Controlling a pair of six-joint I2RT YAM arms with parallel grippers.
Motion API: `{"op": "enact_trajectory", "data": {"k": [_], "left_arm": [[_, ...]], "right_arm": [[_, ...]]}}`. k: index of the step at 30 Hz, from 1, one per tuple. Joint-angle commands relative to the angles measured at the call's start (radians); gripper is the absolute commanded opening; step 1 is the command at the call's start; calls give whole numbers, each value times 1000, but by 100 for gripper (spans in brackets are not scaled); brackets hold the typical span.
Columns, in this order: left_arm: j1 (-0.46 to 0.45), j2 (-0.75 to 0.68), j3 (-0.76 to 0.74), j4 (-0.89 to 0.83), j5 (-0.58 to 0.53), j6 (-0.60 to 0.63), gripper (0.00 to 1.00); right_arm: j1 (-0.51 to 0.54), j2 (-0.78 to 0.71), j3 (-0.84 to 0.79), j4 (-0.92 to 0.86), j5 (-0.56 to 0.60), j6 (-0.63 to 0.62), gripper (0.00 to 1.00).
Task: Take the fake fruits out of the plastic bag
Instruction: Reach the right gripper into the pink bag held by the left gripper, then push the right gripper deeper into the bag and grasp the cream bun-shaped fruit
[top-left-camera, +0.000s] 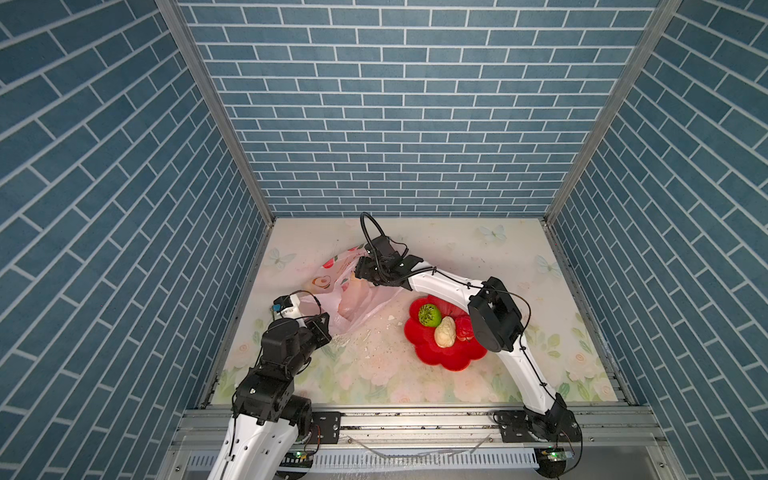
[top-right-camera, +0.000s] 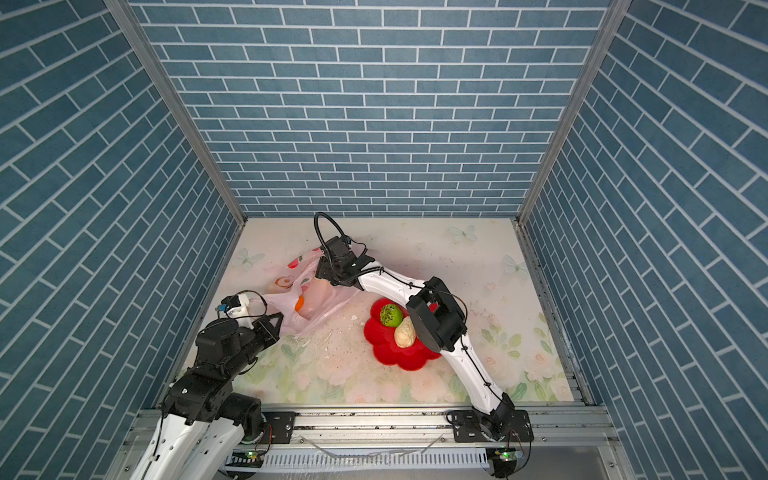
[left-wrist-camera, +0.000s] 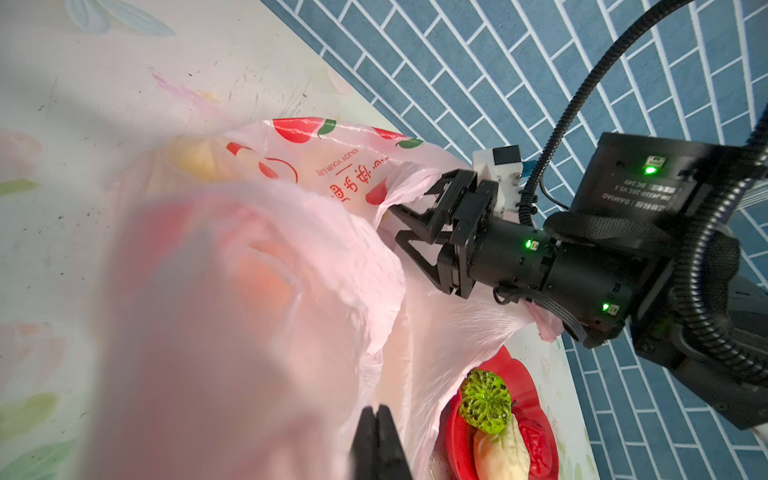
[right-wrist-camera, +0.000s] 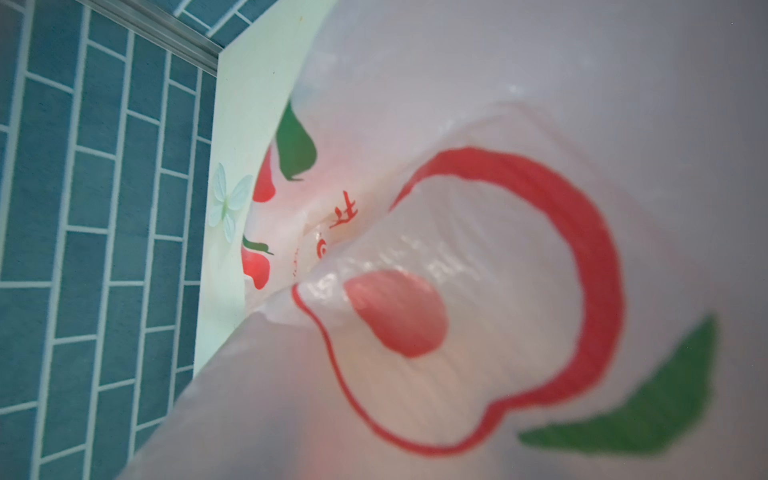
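- Your right pincer (left-wrist-camera: 394, 226) stands with its jaws apart at the far mouth of the plastic bag (top-left-camera: 353, 307).
- Your left pincer (left-wrist-camera: 376, 415) is clamped on the bag's near-left edge.
- Between them, an orange fruit (top-right-camera: 299, 304) shows inside the bag.
- To the right on the surface (top-left-camera: 498, 257), the red bowl (top-left-camera: 457, 361) holds a green fruit (top-left-camera: 429, 315), a cream fruit (top-left-camera: 444, 331) and a red fruit (top-left-camera: 464, 328).

Both top views look steeply down from high at the front onto the whole table (top-left-camera: 457, 257), facing the back wall (top-left-camera: 395, 104). The left wrist camera sits close above the plastic bag (left-wrist-camera: 345, 166), facing the right gripper (left-wrist-camera: 395, 226) and red bowl (left-wrist-camera: 525, 376), which both top views share. The right wrist camera lies nearly against the bag.
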Motion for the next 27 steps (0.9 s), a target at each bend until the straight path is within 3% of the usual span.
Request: {"op": "enact_trajectory", "data": {"k": [1, 11, 27], "left_arm": [[-4, -5, -6, -51, 24, 9, 0], [-4, -38, -21, -59, 65, 5, 0], [-3, -43, -1, -43, 92, -1, 0]], "right_arm": [[-8, 22, -17, 43, 10, 104, 72], [-10, 86, 56, 14, -10, 124, 80], [-10, 119, 155, -72, -18, 48, 79]]}}
